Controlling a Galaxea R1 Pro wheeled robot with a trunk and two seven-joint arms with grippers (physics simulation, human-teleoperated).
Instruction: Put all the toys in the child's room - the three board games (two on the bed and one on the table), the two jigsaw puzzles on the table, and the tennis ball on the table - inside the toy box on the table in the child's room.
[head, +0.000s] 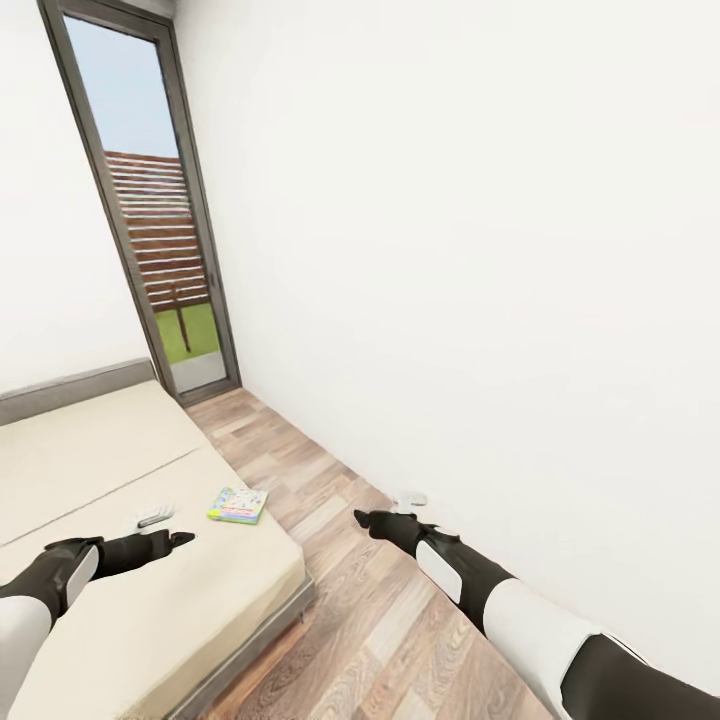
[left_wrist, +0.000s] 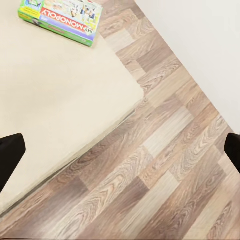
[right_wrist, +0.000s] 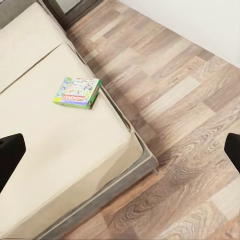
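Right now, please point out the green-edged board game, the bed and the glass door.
green-edged board game (right_wrist: 77, 92): right wrist view, printed cover.
bed (head: 110, 470): head view, bare mattress.
glass door (head: 165, 230): head view, pane.

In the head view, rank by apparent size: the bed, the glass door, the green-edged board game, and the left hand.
1. bed, largest
2. glass door
3. left hand
4. green-edged board game
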